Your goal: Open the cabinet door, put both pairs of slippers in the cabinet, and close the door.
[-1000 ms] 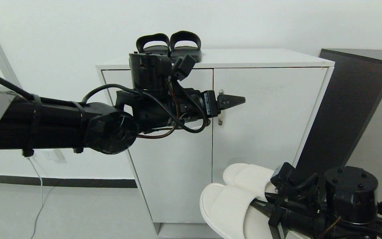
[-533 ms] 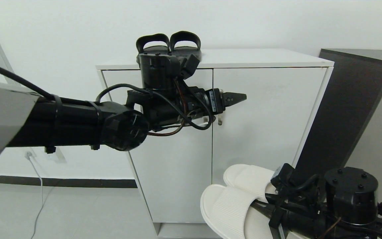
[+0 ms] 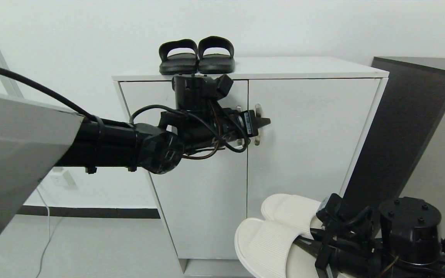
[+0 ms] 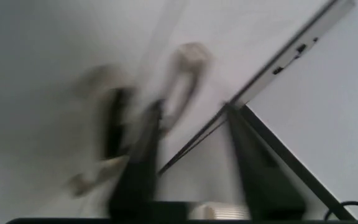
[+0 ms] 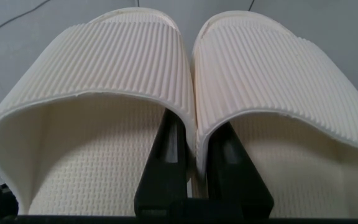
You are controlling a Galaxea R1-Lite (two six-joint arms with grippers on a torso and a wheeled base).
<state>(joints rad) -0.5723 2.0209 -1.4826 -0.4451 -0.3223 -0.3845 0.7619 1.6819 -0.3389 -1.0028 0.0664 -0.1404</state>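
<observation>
Right wrist view: slippers (image 5: 123, 68) around hand (image 5: 194, 134).

Left arm extends level, left gripper (image 3: 264, 122) pointing forward; right arm sits low, right gripper (image 5: 196, 146) with fingers (image 5: 165, 155) clamped on white slippers (image 3: 269, 239).

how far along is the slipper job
Nothing is finished yet: the cabinet has both doors shut. In hand: the left gripper is at the handles, and the right gripper holds the white slippers low in front of the cabinet. The black slippers lie on the cabinet top. Left to do: open a door, put both pairs inside, close it.
</observation>
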